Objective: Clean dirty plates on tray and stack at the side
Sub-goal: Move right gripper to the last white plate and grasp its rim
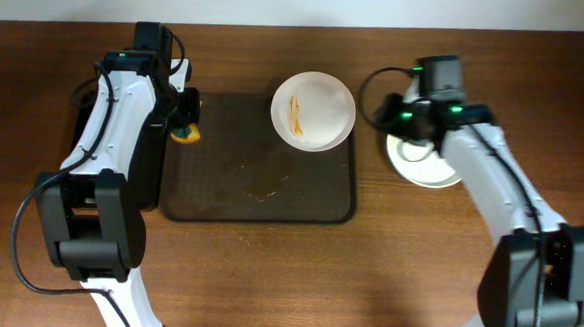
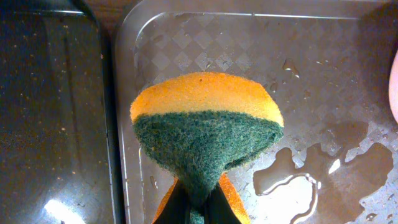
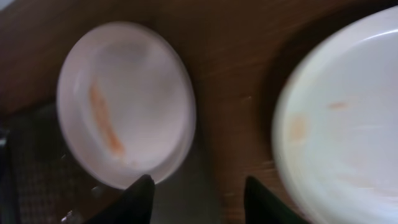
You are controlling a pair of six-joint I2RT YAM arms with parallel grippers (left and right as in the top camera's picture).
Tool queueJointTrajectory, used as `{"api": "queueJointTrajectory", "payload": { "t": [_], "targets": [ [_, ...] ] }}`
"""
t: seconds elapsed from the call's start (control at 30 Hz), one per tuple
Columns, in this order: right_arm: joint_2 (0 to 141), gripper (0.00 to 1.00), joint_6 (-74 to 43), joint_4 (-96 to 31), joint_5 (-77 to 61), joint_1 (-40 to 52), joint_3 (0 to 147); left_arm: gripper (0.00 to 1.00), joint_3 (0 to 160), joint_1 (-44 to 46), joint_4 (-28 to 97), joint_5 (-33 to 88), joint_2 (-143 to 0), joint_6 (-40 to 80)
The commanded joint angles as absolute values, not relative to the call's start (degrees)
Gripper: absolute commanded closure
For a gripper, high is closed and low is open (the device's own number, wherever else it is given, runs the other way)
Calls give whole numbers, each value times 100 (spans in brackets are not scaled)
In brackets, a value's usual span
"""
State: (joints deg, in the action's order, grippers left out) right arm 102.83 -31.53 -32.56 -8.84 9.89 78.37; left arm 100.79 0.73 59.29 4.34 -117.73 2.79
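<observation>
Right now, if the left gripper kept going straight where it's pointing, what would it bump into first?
The tray, probably. The left gripper is shut on the sponge, which leads, so the sponge would press the tray's wet floor near its left rim. It may already touch; depth is unclear.

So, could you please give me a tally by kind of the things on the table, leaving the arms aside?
White plates: 2, the streaked plate on the large tray and a second plate beside it; anything under that one is hidden
Trays: 2, the large tray and a black tray
Sponges: 1, the sponge
Total: 5
</observation>
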Motion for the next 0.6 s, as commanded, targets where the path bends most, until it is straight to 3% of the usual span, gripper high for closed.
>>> {"api": "queueJointTrajectory", "payload": {
  "t": [0.0, 0.3, 0.57],
  "targets": [
    [10787, 61, -4366, -3203, -242, 1437, 7907, 99, 10053, 73, 5916, 515, -11819, 325],
    [11478, 67, -4836, -2655, -97, 1999, 7907, 99, 10053, 73, 5872, 515, -11819, 325],
    [11861, 80, -4928, -2611, -167, 2143, 7907, 100, 10053, 80, 5857, 515, -11819, 325]
  ]
}}
